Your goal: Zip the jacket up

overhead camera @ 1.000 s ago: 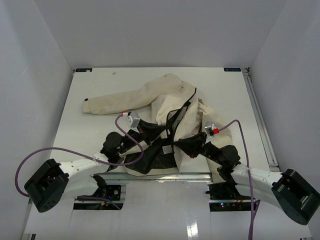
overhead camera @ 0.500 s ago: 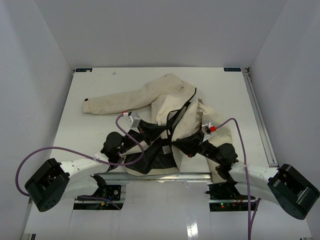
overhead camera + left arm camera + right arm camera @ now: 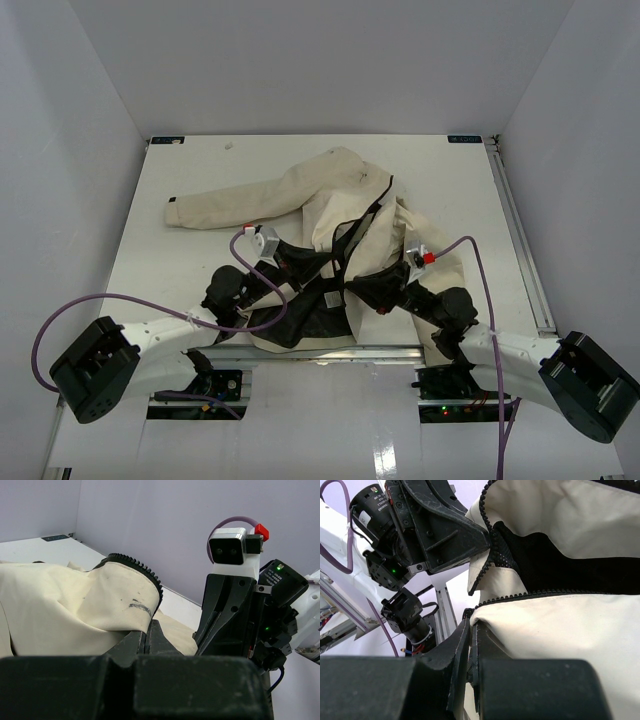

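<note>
Cream woven jacket (image 3: 340, 185), lower front hidden beneath arms, black lining, left gripper (image 3: 149, 630) clamped on toothed zipper edge, right gripper (image 3: 471, 627) pinching cream hem.

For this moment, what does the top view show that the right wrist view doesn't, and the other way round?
Only the top view: the whole jacket lying on the table, one sleeve stretched out to the left, and both arms from base to wrist.
Only the right wrist view: the zipper teeth close up, the right gripper shut on one cream front edge, and the left gripper pinching the other edge.
Both: the jacket is unzipped, with its black lining exposed between the two grippers.
</note>
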